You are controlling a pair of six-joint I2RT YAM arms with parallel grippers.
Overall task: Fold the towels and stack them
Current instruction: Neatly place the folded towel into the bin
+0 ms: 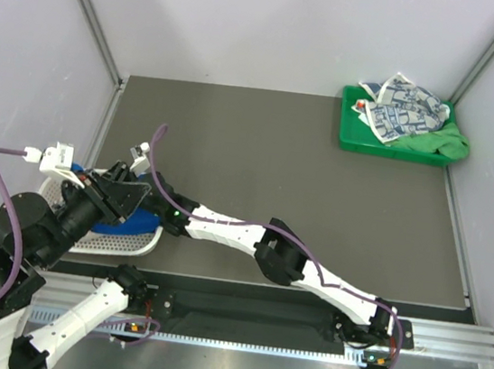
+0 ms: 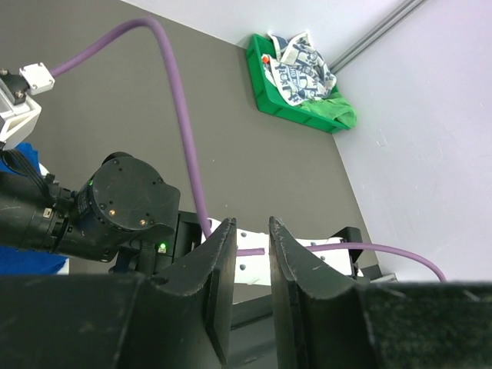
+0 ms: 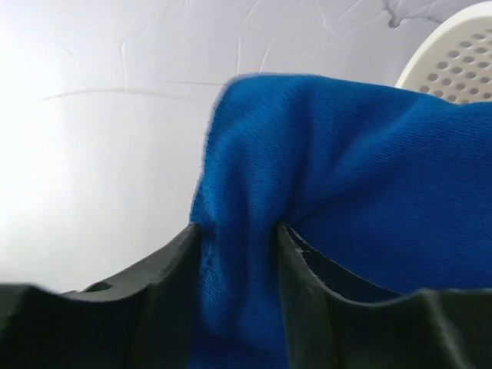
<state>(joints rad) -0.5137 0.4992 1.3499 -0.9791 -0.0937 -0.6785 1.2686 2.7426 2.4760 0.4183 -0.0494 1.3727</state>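
A royal blue towel (image 1: pixel 137 223) lies in the white mesh basket (image 1: pixel 116 245) at the near left. My right gripper (image 3: pixel 240 227) is partly open around a bunched fold of the blue towel (image 3: pixel 346 177), which fills the space between its fingers. In the top view the right gripper (image 1: pixel 150 217) reaches across into the basket. My left gripper (image 1: pixel 128 192) hovers just above it, its fingers a narrow gap apart with nothing between them (image 2: pixel 250 227). A white towel with navy print (image 1: pixel 403 109) and a green towel (image 1: pixel 444 142) lie heaped in the far right tray.
The green plastic tray (image 1: pixel 354 135) sits in the far right corner against the wall. The right arm (image 1: pixel 278 257) stretches across the table's near edge. A purple cable (image 1: pixel 155 159) loops above the basket. Grey walls enclose the table.
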